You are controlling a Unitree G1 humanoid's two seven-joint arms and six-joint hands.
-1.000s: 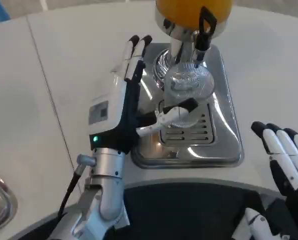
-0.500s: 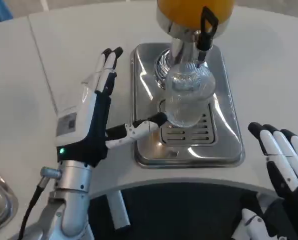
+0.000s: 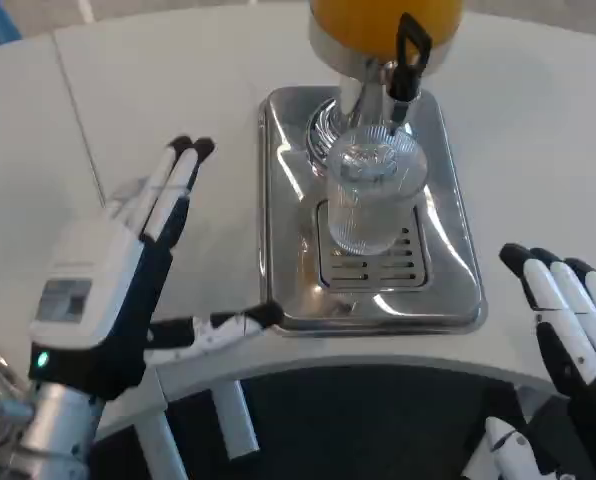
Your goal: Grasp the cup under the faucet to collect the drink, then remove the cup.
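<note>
Head view: one cup [image 3: 370,198] under one faucet [image 3: 402,72]; left hand [image 3: 118,290] released, right hand [image 3: 568,320] seemingly released.

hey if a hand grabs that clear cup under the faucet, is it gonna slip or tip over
The cup looks ribbed, which probably helps grip. It appears empty and thin-walled, so likely light and easy to tip. It stands on the slotted drip tray, a fairly level base.

You have the cup [image 3: 372,200] on the drip tray [image 3: 458,290] at frame centre, directly below the faucet [image 3: 406,65] (dispenser [image 3: 383,25] at top). Left hand [image 3: 108,290] lower left, right hand [image 3: 568,320] lower right.
</note>
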